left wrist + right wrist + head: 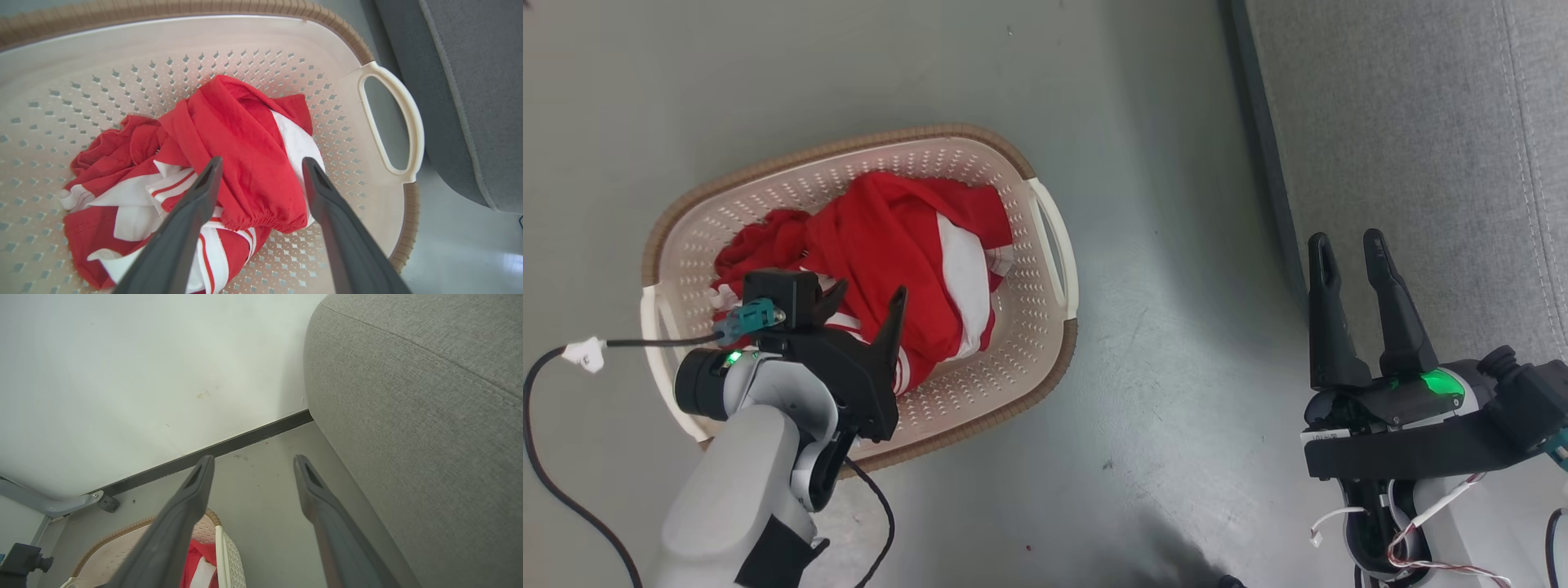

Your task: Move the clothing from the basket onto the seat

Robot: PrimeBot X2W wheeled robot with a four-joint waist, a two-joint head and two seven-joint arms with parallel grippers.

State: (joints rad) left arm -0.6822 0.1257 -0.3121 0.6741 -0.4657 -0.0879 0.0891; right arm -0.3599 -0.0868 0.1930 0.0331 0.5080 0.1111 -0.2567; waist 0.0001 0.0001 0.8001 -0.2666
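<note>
Just below the wide-open left gripper (867, 296): the clothing (907, 237), heaped in the basket (1029, 359).
Right gripper (1347, 241), also spread and empty, hangs by the seat (1405, 122).

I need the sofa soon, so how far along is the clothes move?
Done: nothing yet; the clothing lies bunched in the basket. In hand: the left pincer is open over the pile, gripping nothing; the right pincer is open by the seat. To do: grasp, lift and carry the garments across to the seat.

Soft cloth clothing (229, 134); perforated matt plastic basket (102, 61); woven fabric seat (1405, 122).
</note>
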